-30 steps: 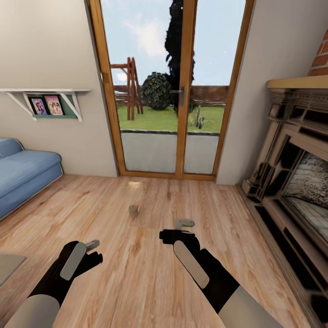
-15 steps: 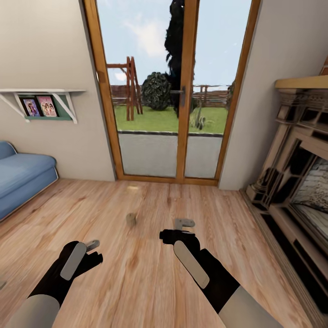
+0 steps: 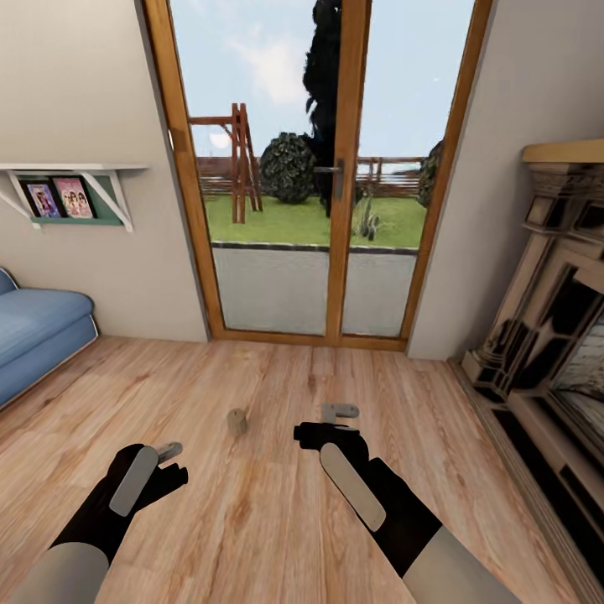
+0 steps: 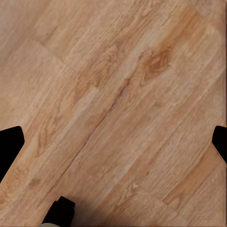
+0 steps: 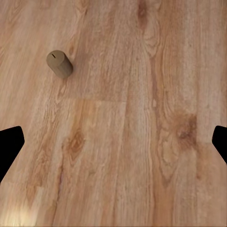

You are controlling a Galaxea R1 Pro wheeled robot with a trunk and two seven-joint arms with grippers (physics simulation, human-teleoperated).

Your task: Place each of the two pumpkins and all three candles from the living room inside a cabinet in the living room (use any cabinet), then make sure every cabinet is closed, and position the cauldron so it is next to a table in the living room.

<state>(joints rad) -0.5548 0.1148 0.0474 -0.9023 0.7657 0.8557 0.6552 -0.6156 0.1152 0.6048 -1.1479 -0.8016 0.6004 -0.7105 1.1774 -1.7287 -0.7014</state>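
Note:
A short brown candle (image 3: 237, 420) stands upright on the light wood plank floor of the living room, a little ahead of my arms and between them. It also appears in the right wrist view as a stubby cylinder (image 5: 59, 63). My right gripper (image 3: 340, 413) hangs open to the right of the candle, well apart from it, with nothing between its fingers (image 5: 113, 142). Lower left, my left gripper (image 3: 169, 453) is open over bare planks (image 4: 113, 142). The pumpkins, cabinet, cauldron and table are out of view.
Tall wood-framed glass doors (image 3: 335, 176) stand straight ahead. A dark fireplace surround (image 3: 554, 335) runs along the right wall. A blue sofa (image 3: 33, 331) sits at the left under a white wall shelf (image 3: 71, 172) with framed pictures.
The camera has moved forward, so the doors look larger and the candle sits lower in the picture, closer to me. Both arms keep the same pose.

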